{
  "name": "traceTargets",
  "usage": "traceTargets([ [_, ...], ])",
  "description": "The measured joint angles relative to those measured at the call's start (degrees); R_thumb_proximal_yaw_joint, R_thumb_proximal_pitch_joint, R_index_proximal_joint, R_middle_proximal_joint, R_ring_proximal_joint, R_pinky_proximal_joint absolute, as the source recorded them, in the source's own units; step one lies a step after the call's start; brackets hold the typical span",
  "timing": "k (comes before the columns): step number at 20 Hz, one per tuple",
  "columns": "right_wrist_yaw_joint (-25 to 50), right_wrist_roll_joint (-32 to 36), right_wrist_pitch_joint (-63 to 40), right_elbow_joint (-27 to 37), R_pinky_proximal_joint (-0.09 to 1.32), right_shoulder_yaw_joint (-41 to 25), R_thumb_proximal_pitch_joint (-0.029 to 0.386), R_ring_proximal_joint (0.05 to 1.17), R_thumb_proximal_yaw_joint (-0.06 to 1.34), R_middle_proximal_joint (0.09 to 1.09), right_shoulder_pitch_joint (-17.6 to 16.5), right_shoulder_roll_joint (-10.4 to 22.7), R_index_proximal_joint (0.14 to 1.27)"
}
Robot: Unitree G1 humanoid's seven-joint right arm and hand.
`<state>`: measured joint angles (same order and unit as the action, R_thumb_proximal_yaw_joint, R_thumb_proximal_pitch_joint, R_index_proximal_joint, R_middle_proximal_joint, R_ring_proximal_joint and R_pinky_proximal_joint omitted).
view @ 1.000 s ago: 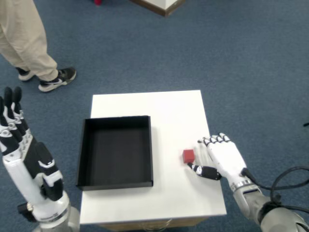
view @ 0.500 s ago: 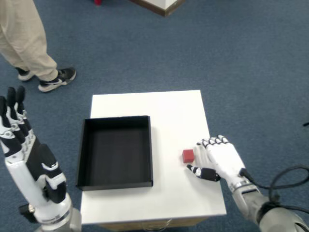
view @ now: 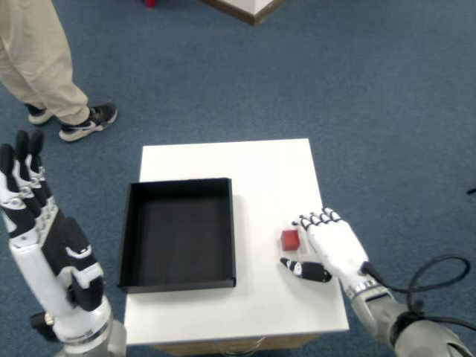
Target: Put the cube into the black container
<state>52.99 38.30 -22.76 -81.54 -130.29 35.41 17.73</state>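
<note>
A small red cube (view: pixel 290 239) lies on the white table (view: pixel 253 160), just right of the black container (view: pixel 178 233). My right hand (view: pixel 331 248) rests over the table's right edge, immediately right of the cube. Its fingertips (view: pixel 309 220) curl above the cube's upper right and its thumb (view: pixel 301 268) reaches in below it. The fingers are apart and nothing is held; I cannot tell whether they touch the cube. The container is a shallow square tray with nothing inside. My left hand (view: pixel 41 245) is raised at the far left, off the table, fingers straight.
A person's legs in beige trousers and dark shoes (view: pixel 88 123) stand on the blue carpet beyond the table's left corner. A black cable (view: pixel 439 275) loops at my right forearm. A wooden-edged furniture corner (view: pixel 249 9) shows at the top.
My right hand has slid left and slightly down, closing in on the cube, with the thumb now beneath it. The left hand has drifted a little. The cube has not moved.
</note>
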Motion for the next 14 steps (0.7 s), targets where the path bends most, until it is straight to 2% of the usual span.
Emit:
traceTargets([
  [11,2.28,-0.65,-0.25,0.0,0.18,-1.74,-0.001,0.31,0.58,0.31,0.0,-0.48,0.45],
  [14,2.28,-0.66,-0.24,0.0,0.19,-1.85,0.035,0.31,0.62,0.31,-0.17,-0.32,0.46],
])
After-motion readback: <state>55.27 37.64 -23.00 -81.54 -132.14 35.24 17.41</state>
